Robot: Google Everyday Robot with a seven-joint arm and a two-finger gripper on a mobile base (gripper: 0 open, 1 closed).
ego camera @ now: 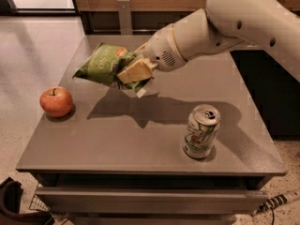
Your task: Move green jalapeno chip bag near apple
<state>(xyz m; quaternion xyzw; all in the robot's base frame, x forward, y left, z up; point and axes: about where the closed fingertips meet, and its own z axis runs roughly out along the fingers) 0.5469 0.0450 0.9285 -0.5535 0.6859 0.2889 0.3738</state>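
Observation:
The green jalapeno chip bag [102,63] is light green and crinkled, held in the air above the left-centre of the table. My gripper [132,73] is shut on the bag's right end, with the white arm reaching in from the upper right. The red-orange apple [56,101] sits on the table near its left edge, below and to the left of the bag. A gap of bare tabletop lies between the bag and the apple.
A green-and-white soda can [201,131] stands upright at the front right of the grey table [117,149]. The table has a drawer front below. Dark objects lie on the floor at the lower left. A dark cabinet stands to the right.

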